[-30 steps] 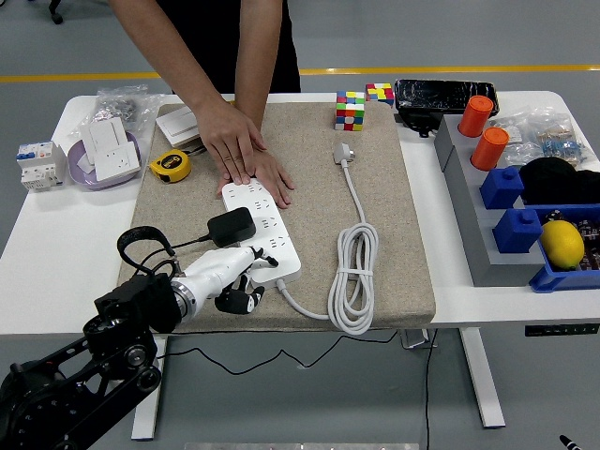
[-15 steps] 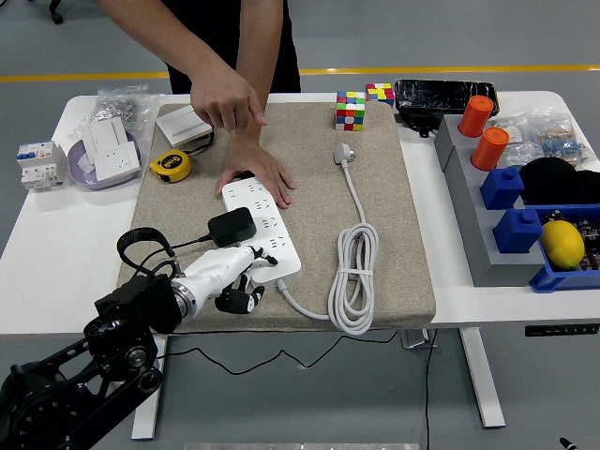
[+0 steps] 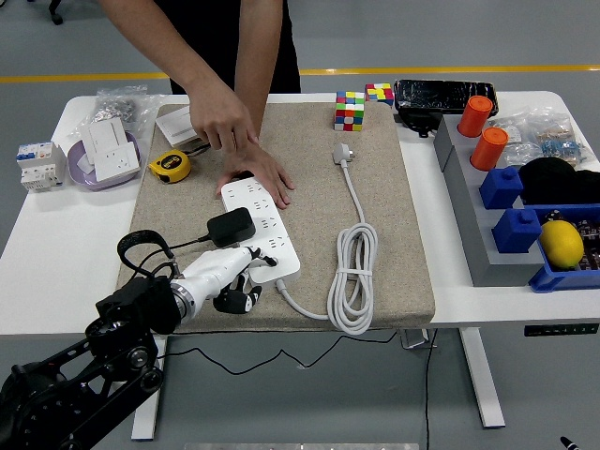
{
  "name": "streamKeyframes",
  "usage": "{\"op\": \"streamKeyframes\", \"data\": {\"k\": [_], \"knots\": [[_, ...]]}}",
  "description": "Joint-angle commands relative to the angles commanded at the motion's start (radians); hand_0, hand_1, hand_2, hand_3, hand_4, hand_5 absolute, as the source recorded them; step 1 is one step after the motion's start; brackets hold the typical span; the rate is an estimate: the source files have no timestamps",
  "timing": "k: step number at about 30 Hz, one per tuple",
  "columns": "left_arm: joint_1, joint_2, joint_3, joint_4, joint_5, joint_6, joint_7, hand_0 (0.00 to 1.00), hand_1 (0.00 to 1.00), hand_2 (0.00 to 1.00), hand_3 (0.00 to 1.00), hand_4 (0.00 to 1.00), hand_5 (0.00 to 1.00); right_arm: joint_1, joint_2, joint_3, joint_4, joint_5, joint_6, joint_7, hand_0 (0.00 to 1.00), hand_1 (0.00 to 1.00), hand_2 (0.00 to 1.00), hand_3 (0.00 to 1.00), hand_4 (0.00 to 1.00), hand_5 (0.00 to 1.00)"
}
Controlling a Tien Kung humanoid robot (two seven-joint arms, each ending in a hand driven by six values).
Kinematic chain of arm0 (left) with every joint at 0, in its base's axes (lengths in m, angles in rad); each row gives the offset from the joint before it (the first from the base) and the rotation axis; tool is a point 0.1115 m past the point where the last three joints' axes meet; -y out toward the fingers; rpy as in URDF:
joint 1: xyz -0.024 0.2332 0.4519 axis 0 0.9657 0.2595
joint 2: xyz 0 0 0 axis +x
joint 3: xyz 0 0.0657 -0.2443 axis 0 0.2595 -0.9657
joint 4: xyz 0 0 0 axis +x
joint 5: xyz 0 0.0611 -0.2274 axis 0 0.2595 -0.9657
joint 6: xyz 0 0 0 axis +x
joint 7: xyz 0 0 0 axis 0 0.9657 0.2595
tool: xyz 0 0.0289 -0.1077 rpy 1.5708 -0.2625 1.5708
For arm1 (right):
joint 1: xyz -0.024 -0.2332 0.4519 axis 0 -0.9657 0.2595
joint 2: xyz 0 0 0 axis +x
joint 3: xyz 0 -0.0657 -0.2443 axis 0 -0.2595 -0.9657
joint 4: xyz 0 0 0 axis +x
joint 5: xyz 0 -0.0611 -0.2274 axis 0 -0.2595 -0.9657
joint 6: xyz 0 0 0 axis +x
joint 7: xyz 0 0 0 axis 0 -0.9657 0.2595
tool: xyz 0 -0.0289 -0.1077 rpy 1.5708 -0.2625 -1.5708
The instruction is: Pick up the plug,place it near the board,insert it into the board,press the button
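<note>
My left hand (image 3: pixel 228 277) lies low over the near end of the power strip (image 3: pixel 261 228), which is the board for this job. Its black fingers (image 3: pixel 246 262) are mostly curled in, with only one reaching forward, its tip resting on or just above the strip's near corner, and they hold nothing. My right arm is out of view.

The black plug (image 3: pixel 231 226) already sits on the strip's left side, just beyond my fingertips, with its thin black cord (image 3: pixel 148 246) looping back toward my wrist. From this angle I cannot tell whether its prongs are fully seated or it is only resting on the sockets. Since my hand is off the plug and pointing at the strip's near end, I judge that picking up, placing and probably inserting are done, and that I am at the last step, pressing the button. I cannot make out the button itself; it may be hidden under my fingers.

A person at the far side holds the strip's far end flat against the tan mat (image 3: pixel 394 216) with one hand (image 3: pixel 259 173), while the other hand (image 3: pixel 222 115) hovers above it, clear of the strip. That should keep the board from sliding away.

Next I need one fingertip set squarely on the switch and pushed straight down, keeping my other fingers off the plug and its cord so nothing is knocked loose.
</note>
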Motion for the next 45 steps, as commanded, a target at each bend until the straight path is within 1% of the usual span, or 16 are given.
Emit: {"op": "streamKeyframes", "data": {"k": [5,10,11,16,17,20,22,23,26,28,29,35,36,40,41,45], "knots": [[-0.001,0.001,-0.003,-0.014,0.002,0.005,-0.006,0.148,0.064,0.144,0.803,0.523,0.002,0.0,0.001,0.0,0.0,0.0,0.0,0.0,0.968,0.932,0.865,0.878,0.998,0.998],[-0.002,0.004,-0.014,-0.055,0.009,0.016,-0.012,0.148,0.064,0.144,0.803,0.523,0.002,0.003,0.001,-0.002,0.0,0.003,0.0,0.0,0.968,0.932,0.865,0.878,0.998,0.998],[-0.001,0.005,-0.016,-0.065,0.009,0.022,-0.015,0.15,0.064,0.144,0.766,0.524,0.002,0.003,0.001,-0.004,0.0,0.004,0.0,0.0,0.968,0.932,0.864,0.878,0.998,0.998],[0.008,0.004,-0.031,-0.117,-0.006,0.097,-0.06,0.15,0.064,0.144,0.766,0.524,0.002,0.002,0.002,-0.001,0.0,0.003,0.0,-0.001,0.968,0.932,0.864,0.878,0.998,0.998],[0.011,0.003,-0.034,-0.121,-0.014,0.118,-0.074,0.225,0.139,0.206,0.668,0.459,0.002,0.002,0.002,-0.001,0.0,0.003,0.0,-0.002,0.968,0.932,0.864,0.878,0.998,0.998],[0.03,-0.006,-0.054,-0.13,-0.067,0.197,-0.151,0.225,0.139,0.206,0.668,0.459,0.002,0.002,0.003,-0.002,0.0,0.005,0.0,-0.001,0.968,0.932,0.864,0.878,0.998,0.998],[0.042,-0.013,-0.064,-0.124,-0.111,0.237,-0.202,0.225,0.139,0.206,0.668,0.459,0.002,0.001,0.003,-0.002,0.0,0.005,0.0,-0.001,0.968,0.932,0.864,0.878,0.998,0.998],[0.048,-0.016,-0.068,-0.12,-0.139,0.255,-0.231,0.585,0.587,0.556,0.78,0.807,0.257,0.001,0.004,-0.003,0.0,0.006,0.0,-0.001,0.969,0.932,0.864,0.877,0.998,0.998],[0.066,-0.024,-0.079,-0.105,-0.233,0.295,-0.326,0.585,0.587,0.556,0.78,0.807,0.257,0.0,0.004,-0.001,0.0,0.004,0.001,-0.001,0.969,0.932,0.864,0.877,0.998,0.998],[0.077,-0.03,-0.088,-0.097,-0.284,0.297,-0.36,0.585,0.587,0.556,0.78,0.807,0.257,-0.001,0.005,-0.001,0.0,0.002,0.001,-0.002,0.969,0.932,0.864,0.877,0.998,0.998],[0.085,-0.033,-0.093,-0.091,-0.312,0.296,-0.373,0.967,0.998,0.998,0.998,0.931,0.358,-0.001,0.005,-0.001,0.0,0.002,0.001,-0.002,0.969,0.932,0.864,0.877,0.998,0.998],[0.137,-0.049,-0.118,-0.065,-0.48,0.312,-0.444,0.967,0.998,0.998,0.998,0.931,0.358,-0.001,0.005,-0.004,0.0,0.003,0.001,-0.001,0.969,0.932,0.864,0.877,0.998,0.998],[0.144,-0.05,-0.124,-0.064,-0.503,0.315,-0.451,0.998,0.998,0.998,0.998,0.962,0.383,-0.002,0.005,-0.002,0.0,0.002,0.001,-0.001,0.968,0.932,0.864,0.877,0.998,0.998],[0.158,-0.052,-0.141,-0.063,-0.529,0.32,-0.462,0.998,0.998,0.998,0.998,0.962,0.383,-0.004,0.005,0.002,0.0,-0.002,0.002,-0.002,0.968,0.932,0.864,0.877,0.998,0.998],[0.16,-0.052,-0.144,-0.064,-0.527,0.323,-0.463,0.998,0.998,0.998,0.998,0.982,0.406,-0.004,0.004,0.002,0.0,-0.002,0.002,-0.002,0.968,0.931,0.864,0.877,0.998,0.998],[0.165,-0.051,-0.153,-0.07,-0.515,0.322,-0.461,0.998,0.998,0.998,0.998,0.982,0.406,-0.003,0.003,-0.006,0.0,0.005,0.001,0.0,0.968,0.931,0.864,0.877,0.998,0.998]]}}
